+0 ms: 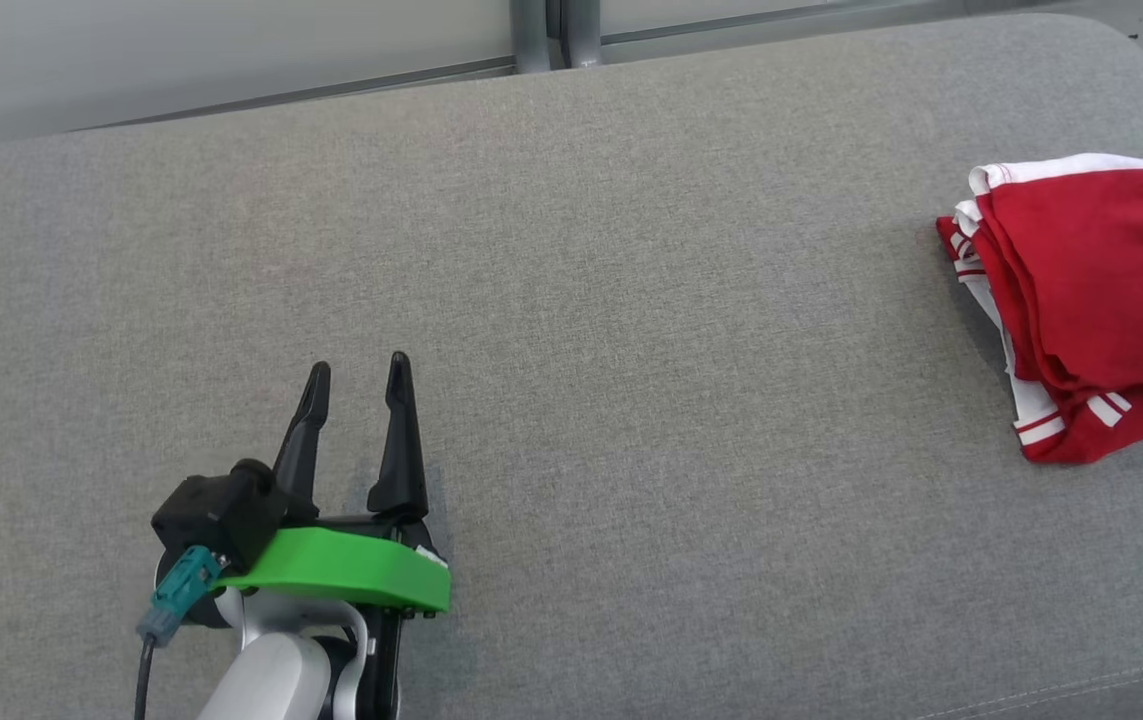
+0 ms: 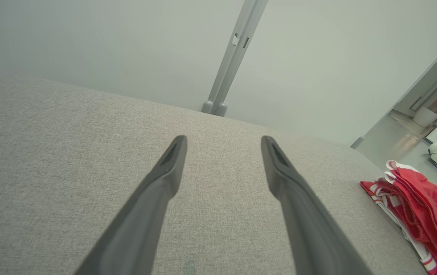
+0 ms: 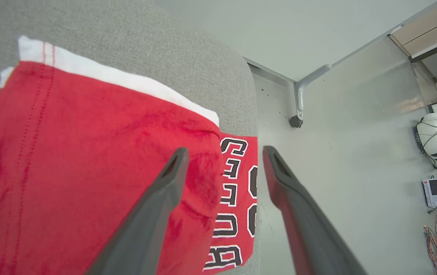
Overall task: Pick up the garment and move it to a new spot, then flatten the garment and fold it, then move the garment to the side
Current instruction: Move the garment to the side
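Note:
The garment (image 1: pixel 1096 300) is a red piece with white trim, folded into a stack at the right end of the grey cushioned surface (image 1: pixel 571 330). From the left wrist it appears low at the right as the garment (image 2: pixel 421 206). My right gripper (image 3: pixel 224 154) hovers open over the garment (image 3: pixel 88 164), right at its outer edge where black and white letters show; nothing sits between its fingers. My left gripper (image 1: pixel 359 375) rests open at the lower left of the surface, far from the cloth, and shows as the left gripper (image 2: pixel 224 143) in its own view.
The surface's right edge (image 3: pixel 254 114) drops to a pale floor (image 3: pixel 337 172) just beyond the garment. A grey post (image 1: pixel 556 30) stands behind the back edge. White equipment (image 3: pixel 436 141) and a box stand on the floor farther off.

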### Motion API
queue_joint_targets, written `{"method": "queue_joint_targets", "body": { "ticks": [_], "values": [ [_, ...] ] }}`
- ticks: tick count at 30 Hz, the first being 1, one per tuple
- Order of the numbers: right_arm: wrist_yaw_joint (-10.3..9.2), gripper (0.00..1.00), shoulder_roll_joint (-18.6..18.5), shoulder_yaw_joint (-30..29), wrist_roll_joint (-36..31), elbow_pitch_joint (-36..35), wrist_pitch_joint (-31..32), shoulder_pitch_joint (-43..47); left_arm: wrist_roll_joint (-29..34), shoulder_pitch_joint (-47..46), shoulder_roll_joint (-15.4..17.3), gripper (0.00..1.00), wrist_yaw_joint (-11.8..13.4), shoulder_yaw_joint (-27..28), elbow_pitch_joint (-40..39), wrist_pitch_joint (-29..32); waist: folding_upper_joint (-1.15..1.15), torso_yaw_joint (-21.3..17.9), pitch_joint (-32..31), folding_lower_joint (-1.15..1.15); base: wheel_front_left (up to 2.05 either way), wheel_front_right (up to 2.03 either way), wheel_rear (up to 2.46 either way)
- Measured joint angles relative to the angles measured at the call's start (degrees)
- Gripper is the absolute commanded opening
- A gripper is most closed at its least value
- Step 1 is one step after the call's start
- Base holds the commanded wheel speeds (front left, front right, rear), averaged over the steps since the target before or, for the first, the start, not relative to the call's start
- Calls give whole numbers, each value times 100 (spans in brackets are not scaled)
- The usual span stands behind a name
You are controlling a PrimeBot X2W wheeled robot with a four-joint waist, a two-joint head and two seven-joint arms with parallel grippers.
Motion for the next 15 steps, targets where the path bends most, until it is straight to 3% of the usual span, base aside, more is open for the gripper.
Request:
{"method": "queue_joint_targets", "body": {
  "ticks": [15],
  "values": [
    [0, 100, 485, -315, 566, -407, -969, -155, -158, 168, 157, 100, 12, 354, 181, -176, 0, -16, -583, 0, 0, 0, 0]
  ]
}}
